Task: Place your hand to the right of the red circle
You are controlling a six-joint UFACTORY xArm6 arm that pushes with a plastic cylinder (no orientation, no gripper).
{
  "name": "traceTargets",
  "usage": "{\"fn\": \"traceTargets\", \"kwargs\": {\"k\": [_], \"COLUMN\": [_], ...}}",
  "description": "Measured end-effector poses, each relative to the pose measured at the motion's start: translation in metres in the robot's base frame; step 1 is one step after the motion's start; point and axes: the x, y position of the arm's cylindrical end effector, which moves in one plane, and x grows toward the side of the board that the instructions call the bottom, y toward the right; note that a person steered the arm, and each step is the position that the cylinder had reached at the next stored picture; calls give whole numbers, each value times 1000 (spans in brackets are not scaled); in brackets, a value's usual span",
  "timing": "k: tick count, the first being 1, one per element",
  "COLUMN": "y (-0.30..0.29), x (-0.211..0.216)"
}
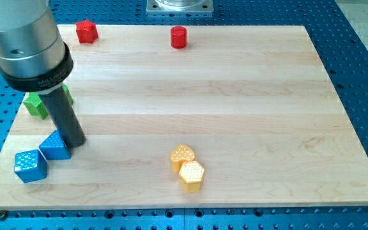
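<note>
The red circle [179, 37] is a short red cylinder near the view's top edge of the wooden board, a little left of centre. My tip [75, 143] is at the view's lower left, far from the red circle, touching or just beside a blue triangular block [54, 146]. A red star-like block [87, 30] sits at the view's top left.
A blue cube [30, 166] lies at the lower left, next to the blue triangular block. A green block [38, 105] is partly hidden behind the rod. A yellow heart [182, 155] and a yellow hexagon [191, 175] touch at the bottom centre. The board [235, 96] sits on a blue perforated table.
</note>
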Motion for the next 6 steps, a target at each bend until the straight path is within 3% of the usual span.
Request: {"fn": "traceTargets", "kwargs": {"k": [2, 5, 6], "y": [6, 257, 298], "x": [9, -120, -171]}}
